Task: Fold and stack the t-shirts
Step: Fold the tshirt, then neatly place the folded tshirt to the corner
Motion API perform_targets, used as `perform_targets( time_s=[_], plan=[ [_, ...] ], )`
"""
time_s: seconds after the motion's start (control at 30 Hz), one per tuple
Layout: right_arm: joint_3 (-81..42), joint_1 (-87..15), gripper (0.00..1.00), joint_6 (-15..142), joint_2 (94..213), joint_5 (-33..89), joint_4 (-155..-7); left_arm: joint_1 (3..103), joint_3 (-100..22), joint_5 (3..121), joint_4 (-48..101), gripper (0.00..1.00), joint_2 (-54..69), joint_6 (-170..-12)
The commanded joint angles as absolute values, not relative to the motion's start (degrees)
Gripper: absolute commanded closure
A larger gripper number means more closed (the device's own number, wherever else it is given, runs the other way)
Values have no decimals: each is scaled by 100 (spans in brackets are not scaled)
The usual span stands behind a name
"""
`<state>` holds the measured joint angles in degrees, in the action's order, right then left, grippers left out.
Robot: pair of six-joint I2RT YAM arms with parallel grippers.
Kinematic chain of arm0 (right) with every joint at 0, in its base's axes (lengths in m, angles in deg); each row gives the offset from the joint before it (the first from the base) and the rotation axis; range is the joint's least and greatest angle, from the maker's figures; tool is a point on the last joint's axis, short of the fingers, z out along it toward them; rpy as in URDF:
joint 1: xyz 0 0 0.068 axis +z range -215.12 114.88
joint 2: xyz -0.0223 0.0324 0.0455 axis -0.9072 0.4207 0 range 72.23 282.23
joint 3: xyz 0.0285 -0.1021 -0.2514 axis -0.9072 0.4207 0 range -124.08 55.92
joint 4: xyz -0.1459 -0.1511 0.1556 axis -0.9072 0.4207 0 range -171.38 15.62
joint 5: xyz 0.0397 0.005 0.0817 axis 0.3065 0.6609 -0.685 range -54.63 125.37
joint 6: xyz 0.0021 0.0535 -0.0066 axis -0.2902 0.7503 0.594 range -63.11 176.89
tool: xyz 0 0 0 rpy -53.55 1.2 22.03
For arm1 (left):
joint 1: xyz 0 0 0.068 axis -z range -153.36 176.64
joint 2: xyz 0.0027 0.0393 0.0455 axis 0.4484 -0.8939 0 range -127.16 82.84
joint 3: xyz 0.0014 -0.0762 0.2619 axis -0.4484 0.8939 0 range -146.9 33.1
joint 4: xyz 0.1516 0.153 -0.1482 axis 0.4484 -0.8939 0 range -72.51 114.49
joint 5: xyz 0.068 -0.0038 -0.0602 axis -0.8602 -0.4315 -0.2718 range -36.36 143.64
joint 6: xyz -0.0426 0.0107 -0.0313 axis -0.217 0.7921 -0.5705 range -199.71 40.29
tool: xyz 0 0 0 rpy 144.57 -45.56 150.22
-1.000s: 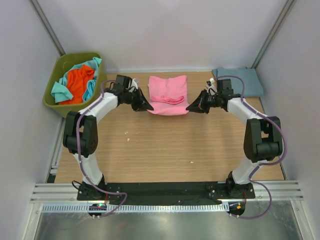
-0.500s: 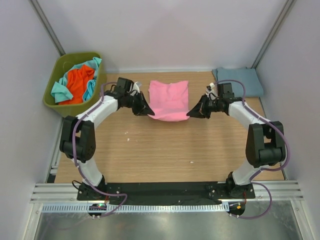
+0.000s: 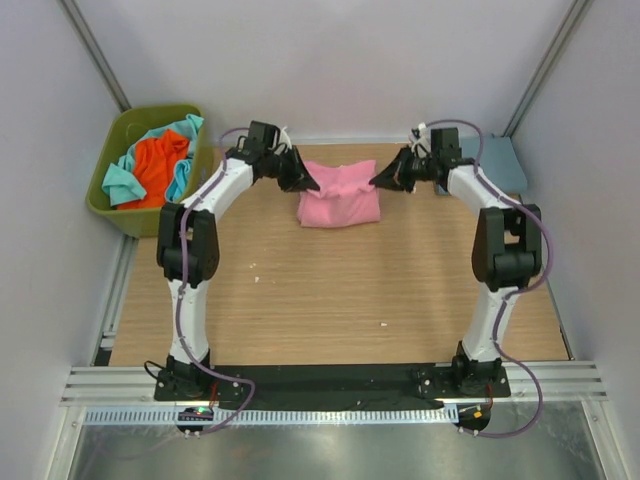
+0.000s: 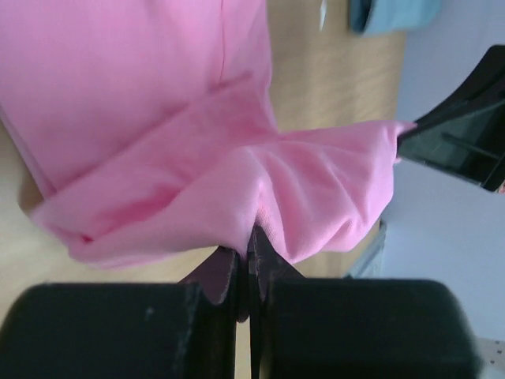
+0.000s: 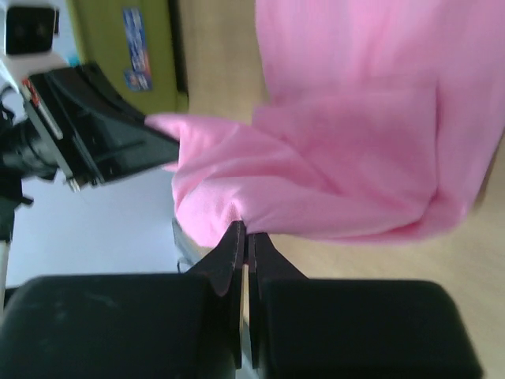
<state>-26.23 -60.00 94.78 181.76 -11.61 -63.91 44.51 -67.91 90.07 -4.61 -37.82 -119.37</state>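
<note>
We hold the pink t-shirt (image 3: 340, 200) at both ends of its near edge, left fingers (image 4: 221, 276) and right fingers (image 5: 227, 260) clenched on soft, light cloth likely to sag

On my left wrist feed I see the left gripper (image 4: 251, 243), black fingers pinched tight on a raised fold of the soft pink cloth t-shirt (image 4: 150, 87), whose far corner meets the right gripper (image 4: 418, 134) above the light wooden table (image 4: 331, 71).

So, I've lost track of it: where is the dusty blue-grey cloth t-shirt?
Top view: the blue-grey t-shirt lies on the wooden table's far right corner, beside the right arm.
</note>
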Motion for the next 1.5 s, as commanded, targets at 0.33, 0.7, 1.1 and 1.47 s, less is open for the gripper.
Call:
perform_targets(
  time_s=[0.33, 0.7, 1.1, 1.47],
  plan=[
    [-6125, -6073, 26, 9073, 20556, -716, -7154, 4263, -10023, 6955, -267, 19, -5691, -10555],
    [-5939, -6442, 27, 8203, 20942, -866, -6644, 4263, -8898, 7640, -513, 22, -5172, -10687],
    [-6634, -6565, 27, 8457, 22172, -1085, -6846, 4237, -8819, 7668, -592, 20, -5383, -10520],
    [-6493, -6187, 28, 8694, 22472, -1367, -6890, 4264, -8845, 7148, -759, 20, -5637, -10388]
  ],
)
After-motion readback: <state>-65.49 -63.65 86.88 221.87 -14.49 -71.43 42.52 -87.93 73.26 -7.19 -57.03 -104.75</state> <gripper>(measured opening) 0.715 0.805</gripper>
